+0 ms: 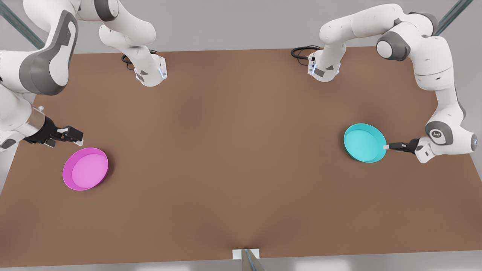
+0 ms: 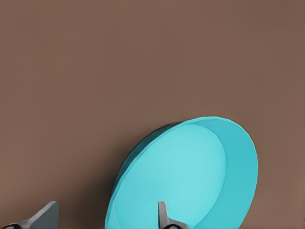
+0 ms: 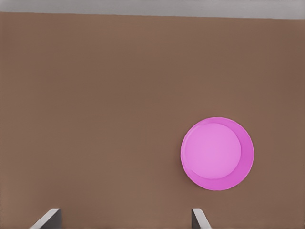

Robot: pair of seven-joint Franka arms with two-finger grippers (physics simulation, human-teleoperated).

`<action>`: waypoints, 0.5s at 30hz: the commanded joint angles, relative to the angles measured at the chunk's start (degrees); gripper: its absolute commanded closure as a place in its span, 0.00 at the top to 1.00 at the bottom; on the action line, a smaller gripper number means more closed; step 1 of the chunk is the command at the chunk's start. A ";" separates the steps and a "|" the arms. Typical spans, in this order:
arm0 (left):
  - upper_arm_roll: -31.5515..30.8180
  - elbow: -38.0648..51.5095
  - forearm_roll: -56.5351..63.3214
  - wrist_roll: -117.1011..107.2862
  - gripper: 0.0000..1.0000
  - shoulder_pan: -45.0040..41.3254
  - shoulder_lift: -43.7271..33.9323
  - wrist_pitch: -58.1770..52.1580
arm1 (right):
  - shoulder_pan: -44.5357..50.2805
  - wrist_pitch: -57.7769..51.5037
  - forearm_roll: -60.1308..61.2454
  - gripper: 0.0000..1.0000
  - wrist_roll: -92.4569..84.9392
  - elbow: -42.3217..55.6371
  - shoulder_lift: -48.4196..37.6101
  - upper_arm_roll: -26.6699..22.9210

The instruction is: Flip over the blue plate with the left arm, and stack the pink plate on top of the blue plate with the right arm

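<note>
The blue plate rests on the table at the front view's right, hollow side up. My left gripper reaches its rim from the right side. In the left wrist view the fingers stand apart, one over the blue plate's inside and one outside it, so the left gripper is open astride the rim. The pink plate lies hollow side up at the front view's left. My right gripper hovers open just above and left of it. From the right wrist, the pink plate sits ahead of the right gripper.
The brown table stretches wide between the two plates. Both arm bases stand at its far edge with black cables beside them. A small white bracket sits at the near edge.
</note>
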 commanded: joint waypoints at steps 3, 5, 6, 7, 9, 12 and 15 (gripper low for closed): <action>0.00 -2.09 -0.40 1.80 1.00 -0.26 -0.51 2.01 | -0.33 -0.04 -0.04 1.00 -0.01 0.09 -0.03 -0.13; 0.00 -3.15 -0.31 3.04 1.00 -0.53 -0.42 3.43 | -0.24 -0.21 0.05 1.00 -0.10 0.00 -0.11 -0.13; 0.00 -3.24 -0.31 3.04 1.00 -0.79 -0.42 3.34 | -0.24 -0.21 0.05 1.00 -0.10 0.00 -0.11 -0.13; 0.00 -3.33 -0.31 3.04 1.00 -1.23 -0.42 3.34 | -0.24 -0.21 0.05 1.00 -0.10 0.00 -0.11 -0.13; 0.00 -3.59 -0.31 3.04 0.87 -1.50 -0.60 3.25 | -0.42 -0.21 0.05 1.00 -0.10 0.09 -0.20 -0.21; 0.00 -3.59 -0.31 3.04 0.58 -1.85 -0.33 3.16 | -0.42 -0.21 -0.04 1.00 -0.10 0.09 -0.29 -0.21; 0.00 -3.59 -0.31 3.03 0.49 -2.02 -0.07 3.34 | -0.42 -0.30 0.05 1.00 -0.27 0.09 -0.46 -0.74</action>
